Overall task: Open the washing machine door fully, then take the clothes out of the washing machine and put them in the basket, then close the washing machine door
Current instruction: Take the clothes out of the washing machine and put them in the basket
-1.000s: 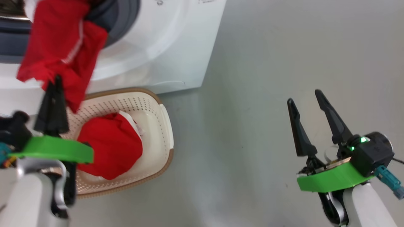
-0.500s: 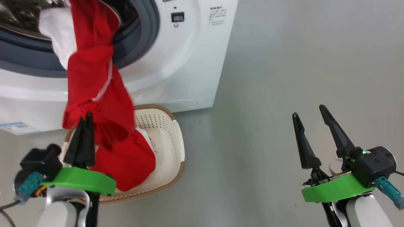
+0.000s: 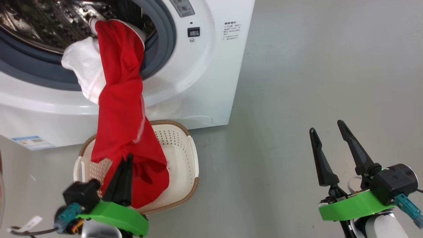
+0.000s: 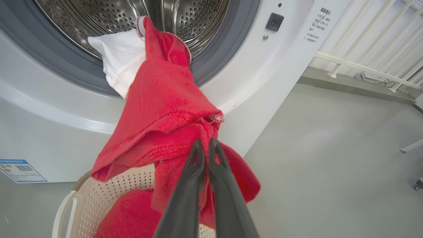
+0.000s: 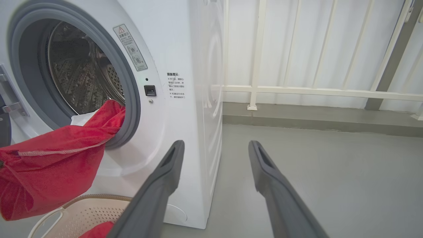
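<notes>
Lower left, the left gripper [image 3: 127, 158] clamps the clothes [image 3: 120, 109], stretched from the machine [image 3: 205, 82] over the basket [image 3: 193, 158], seemingly for dropping in; lower right, the right gripper [image 3: 326, 126] gapes empty.

So the washing machine [image 3: 205, 82] front is smooth, glossy white, with a matt grey rubber gasket [image 3: 163, 43] and a shiny perforated steel drum [image 4: 195, 16] inside. The clothes [image 4: 165, 105] are soft red cloth with a slightly fuzzy, nubbly weave plus a smoother white panel, and the basket [image 3: 186, 155] is matt cream plastic full of holes with a brown woven-look rim. The floor [image 3: 314, 82] is smooth grey with a faint sheen, and the right claw [image 3: 326, 126] has matt dark plastic fingers [image 5: 165, 178] on a bright green plastic mount [image 3: 353, 206].
</notes>
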